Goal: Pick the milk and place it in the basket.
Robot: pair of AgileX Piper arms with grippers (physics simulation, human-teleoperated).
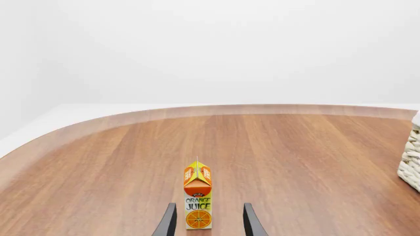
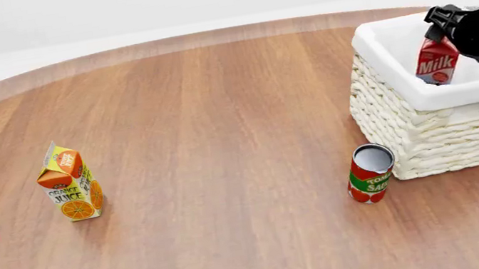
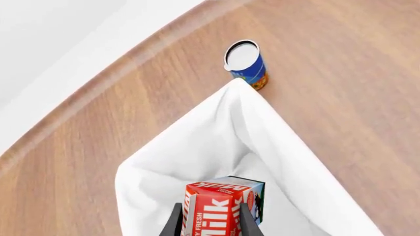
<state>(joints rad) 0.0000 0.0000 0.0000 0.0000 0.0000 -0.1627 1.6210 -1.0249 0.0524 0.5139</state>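
The basket stands at the right of the worktop. The milk is inside its opening, between the fingers of the right end effector; whether it rests on the liner cannot be told. The tomato can stands just beside the basket's near left corner. The juice carton stands well apart at the left, with the left end effector nearer the camera than it.

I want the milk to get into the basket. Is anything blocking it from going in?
No, nothing visible blocks it. The right pincer holds the milk by its red top, already inside the basket's white liner. The tomato can stands on the table outside the basket, and the juice carton is far off on the left.
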